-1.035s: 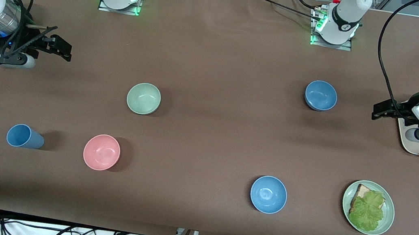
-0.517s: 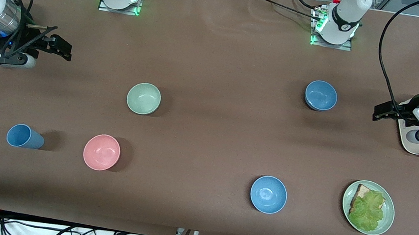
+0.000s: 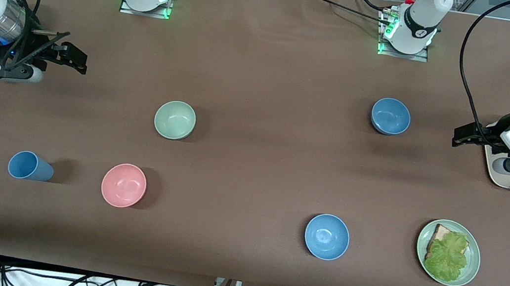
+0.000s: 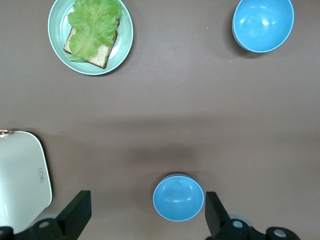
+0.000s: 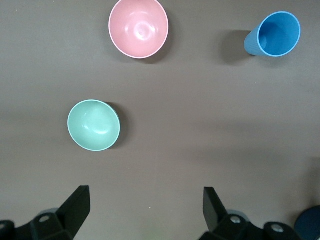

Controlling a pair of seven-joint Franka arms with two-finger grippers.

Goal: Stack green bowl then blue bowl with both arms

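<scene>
Green bowl [image 3: 175, 120], small, round, pale sage and matte, sits empty and upright on the brown cloth surface [image 3: 262, 164], and I use it as the landmark for everything else. Nothing is stacked yet: the muted steel-blue small round bowl [image 3: 390, 115] stands well apart from the green bowl, toward the left arm's end of the surface and a little farther from the front camera, also empty and untouched. Both pick-ups and both placements look to be left to do. The right tool [image 3: 68, 54] hangs released, fingers spread wide and holding nothing, over bare surface toward the right arm's end from the green bowl; its wrist view shows the green bowl [image 5: 94, 125] off to one side of the spread fingers, not between them. The left tool [image 3: 468, 134] is likewise released and empty, far from the green bowl at the left arm's end, with the steel-blue bowl [image 4: 178, 197] lying between its fingers in its wrist view. Nearer the front camera than the green bowl are a small round pink bowl [image 3: 124, 185] and a blue plastic cup [image 3: 30, 166] standing upright. A brighter blue round bowl [image 3: 326, 236] and a flat green plate with bread and lettuce [image 3: 448, 252] lie toward the left arm's end. I judge the brighter blue bowl the likeliest mix-up; nothing blocks either path.
</scene>
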